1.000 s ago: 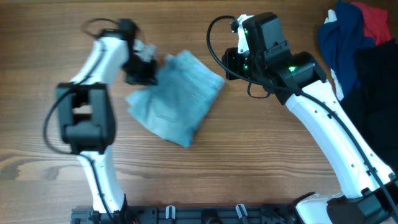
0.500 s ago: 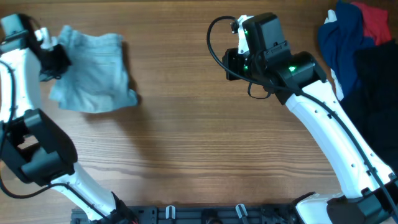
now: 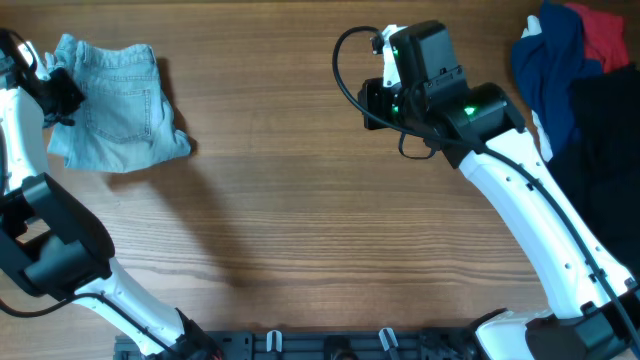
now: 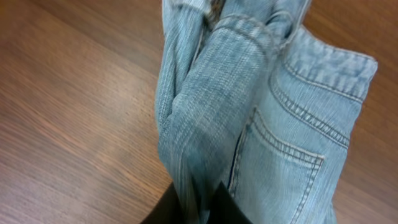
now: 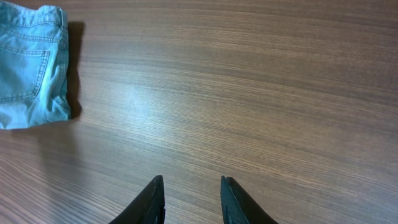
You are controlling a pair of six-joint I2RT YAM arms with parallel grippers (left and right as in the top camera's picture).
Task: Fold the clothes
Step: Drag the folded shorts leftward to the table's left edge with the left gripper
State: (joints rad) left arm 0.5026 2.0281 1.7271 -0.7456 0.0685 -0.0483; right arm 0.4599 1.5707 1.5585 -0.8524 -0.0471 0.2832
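**Operator:** Where is the garment?

**Guide:** You have the light blue, faded denim shorts (image 3: 115, 105) lying as a folded bundle at the far left corner of the brown wooden counter (image 3: 300, 220). One stitched back pocket (image 4: 280, 168) faces up. The shorts are well apart from the heap of dark navy, red and black garments (image 3: 560, 70) at the far right edge.

**Operator:** And the grippers?

**Guide:** Your left gripper (image 4: 194, 204) sits at the left edge of the shorts, clamped on a bunched ridge of denim that rises toward the wrist. Your right gripper (image 5: 189, 199) hangs over bare wood near the middle of the counter, jaws apart and holding nothing.

**Operator:** Which step is in hand?

**Guide:** Judging by the layout, you are setting the folded shorts down. The fold looks done and only the release is left.

**Operator:** How is it done well?

**Guide:**
1. Lower the left wrist until the ridge slackens and the cloth lies flat.
2. Part the jaws fully before you move, because the thick seam may catch on a finger.
3. Withdraw upward and away from the bundle, so you do not drag the top layer open.
4. Leave the right arm parked, since it has no work here.
5. Check the overhead view. The lower right corner of the bundle sticks out slightly and may need tucking.
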